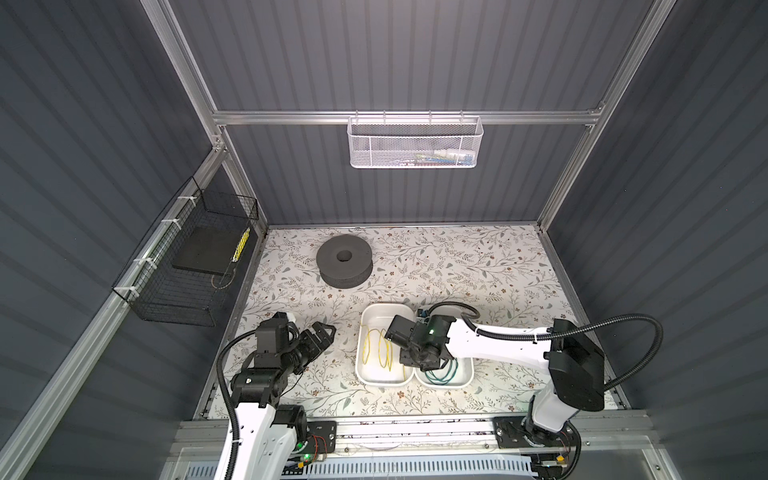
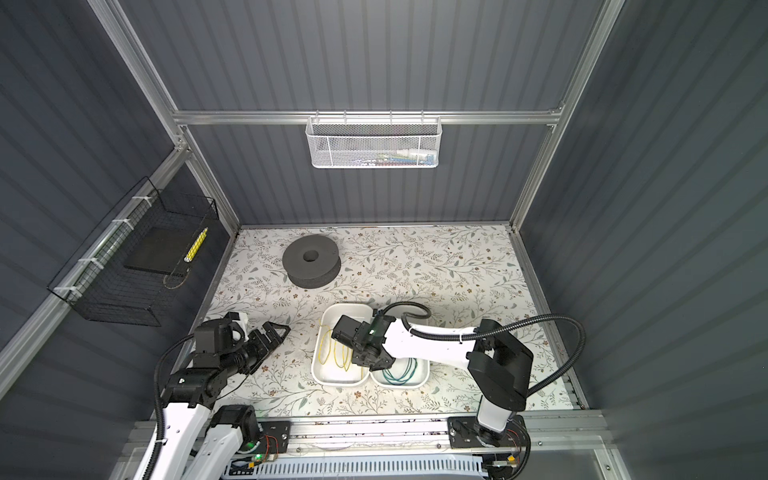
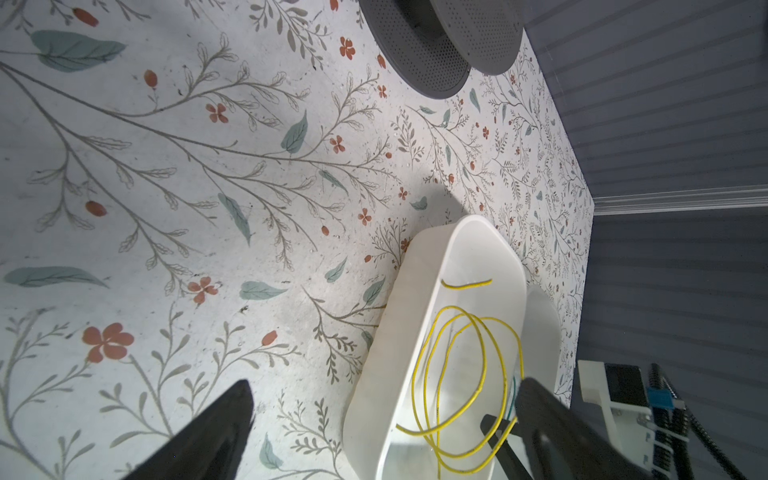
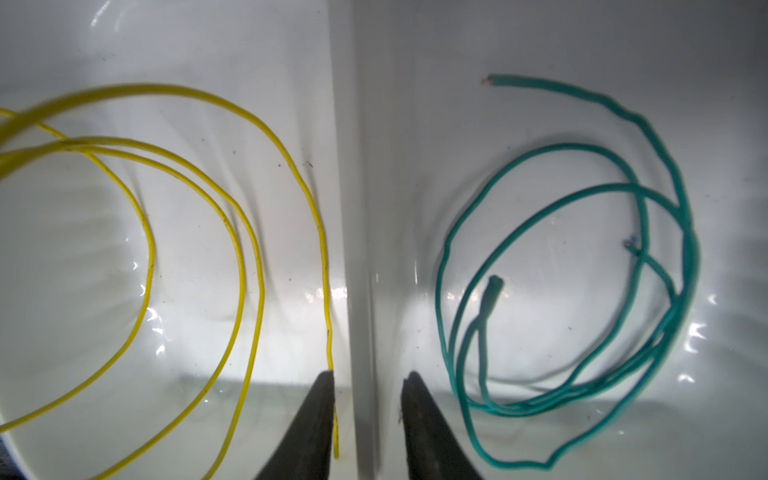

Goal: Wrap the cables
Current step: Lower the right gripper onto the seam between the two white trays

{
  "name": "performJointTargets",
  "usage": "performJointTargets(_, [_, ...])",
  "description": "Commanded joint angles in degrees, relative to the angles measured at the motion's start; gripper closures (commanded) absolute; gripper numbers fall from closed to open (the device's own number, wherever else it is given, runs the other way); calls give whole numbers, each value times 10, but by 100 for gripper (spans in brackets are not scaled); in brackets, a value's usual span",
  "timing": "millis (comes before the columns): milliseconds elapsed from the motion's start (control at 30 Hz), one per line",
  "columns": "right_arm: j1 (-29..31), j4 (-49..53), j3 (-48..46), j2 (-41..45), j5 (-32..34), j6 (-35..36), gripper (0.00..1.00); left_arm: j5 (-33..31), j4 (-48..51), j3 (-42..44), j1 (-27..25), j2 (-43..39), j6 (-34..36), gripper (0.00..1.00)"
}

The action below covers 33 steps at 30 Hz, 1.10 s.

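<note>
Floral-print mat (image 1: pixel 457 266) covers the table, with a grey spool at back left and two white trays touching side by side near front centre. The left tray (image 1: pixel 376 309) holds the loosely coiled yellow cable (image 4: pixel 323 237), and the right tray (image 1: pixel 467 374) holds the coiled green cable (image 4: pixel 692 249). Arms: left gripper (image 3: pixel 384 382) hangs over bare mat just left of the trays, jaws wide apart and empty; right gripper (image 4: pixel 370 374) is low over the seam where the trays meet, jaws partly open and straddling it, the yellow cable's end lying along one finger's inner edge.
</note>
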State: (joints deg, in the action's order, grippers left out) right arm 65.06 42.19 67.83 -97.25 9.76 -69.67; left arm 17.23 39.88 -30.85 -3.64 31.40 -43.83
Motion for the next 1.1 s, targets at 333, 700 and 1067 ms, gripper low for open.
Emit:
performJointTargets(333, [-5,10,-8,-5,25,11,83,5,21,-14,2,-6,-1,1])
performJointTargets(700, [-9,6,-13,-20,28,17,89,2,18,-16,2,5,2,0])
performJointTargets(1067, [-22,15,-8,-7,75,71,94,-2,12,-25,2,19,4,1])
